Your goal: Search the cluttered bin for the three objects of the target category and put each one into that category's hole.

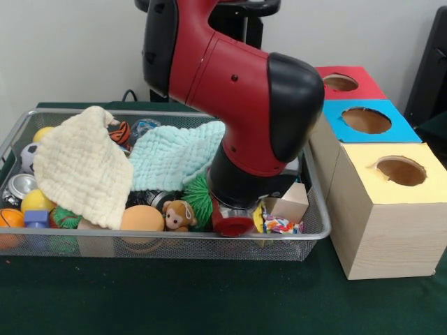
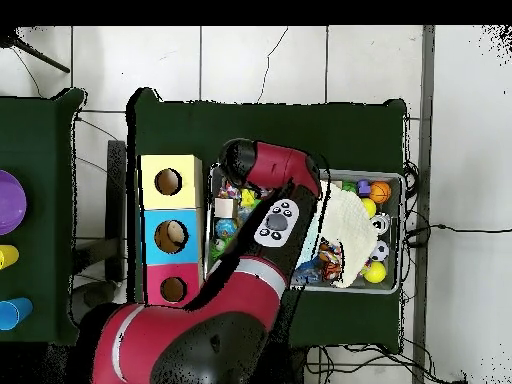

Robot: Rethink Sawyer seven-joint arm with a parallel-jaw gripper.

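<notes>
The wire bin is packed with toys and cloths. My gripper is down inside its front right part, between a green spiky ball and a small cardboard box; the wrist hides its end. A monkey plush and an orange ball lie just left of it, and a colourful wrapped item lies to its right. Three boxes stand beside the bin, with holes in a red top, a blue top and a yellow top. In the overhead view the arm covers the bin's left half.
A cream cloth and a mint cloth drape over the pile. Yellow balls, a soccer ball, a can and a small basketball crowd the left end. In the overhead view, cups stand on another table.
</notes>
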